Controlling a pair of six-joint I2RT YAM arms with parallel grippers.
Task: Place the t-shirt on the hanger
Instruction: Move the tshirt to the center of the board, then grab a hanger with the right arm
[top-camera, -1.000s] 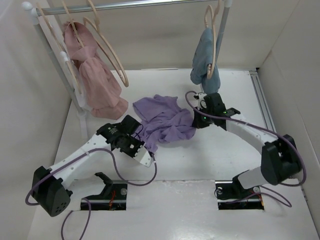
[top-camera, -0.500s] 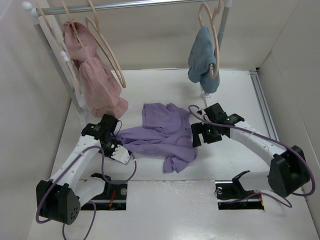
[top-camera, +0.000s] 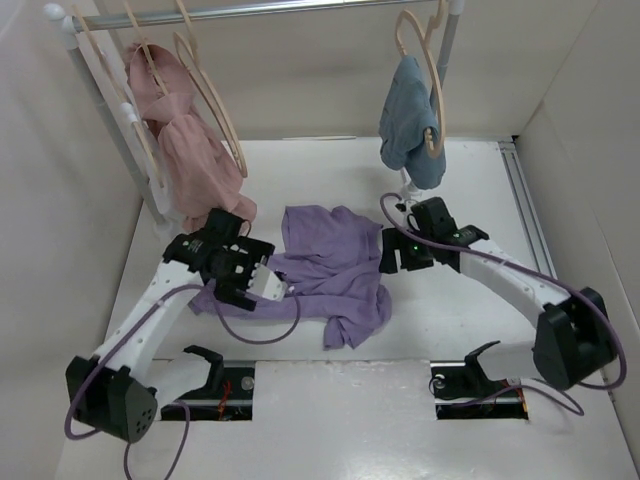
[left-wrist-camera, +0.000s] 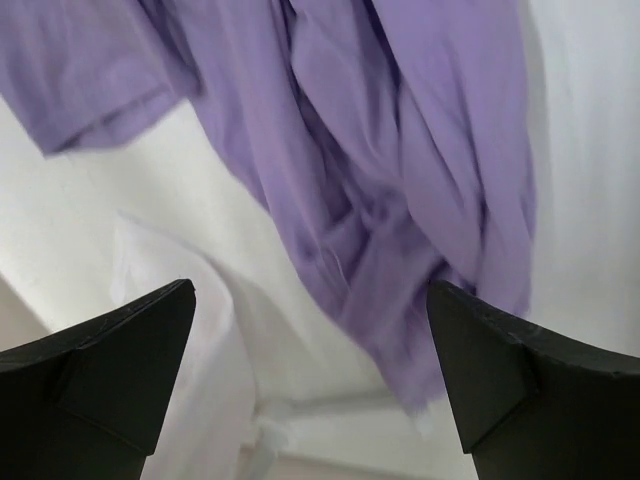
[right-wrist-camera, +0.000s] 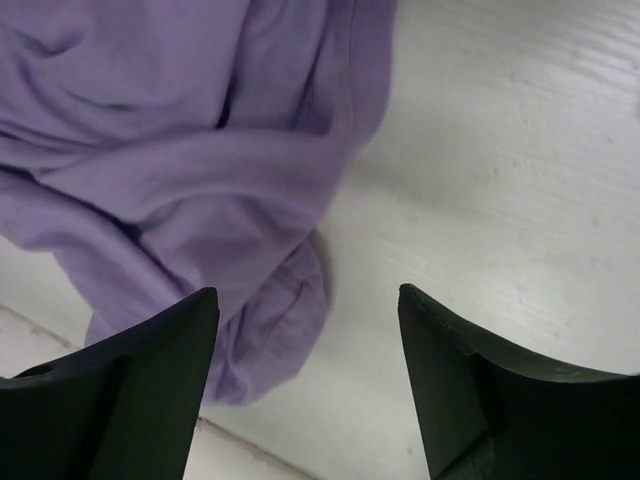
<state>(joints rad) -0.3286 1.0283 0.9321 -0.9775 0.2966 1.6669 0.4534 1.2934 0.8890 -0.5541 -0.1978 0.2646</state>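
White table (top-camera: 460, 320) is filling the lower frame, and the t-shirt (top-camera: 330, 262) is lying on it at centre, rumpled and partly spread, with neither arm holding it. At centre left the left gripper (left-wrist-camera: 310, 300) is hovering over the shirt's left edge with its jaws wide apart and nothing between them; its wrist view is showing folds of cloth and bare table below. At centre right the right gripper (right-wrist-camera: 308, 295) is hanging over the shirt's right edge, jaws also apart and empty, half over cloth and half over bare table. Farther back, in the upper left, a bare hanger (top-camera: 213, 100) is hanging on the rail (top-camera: 270, 10) beside a pink garment (top-camera: 200, 160); a blue garment (top-camera: 408, 135) is hanging at upper right. Judging by this, the shirt is being laid out and the hanging proper is not yet begun. The next move is likely calling for one arm to fetch the hanger while the other is taking the shirt near its collar.
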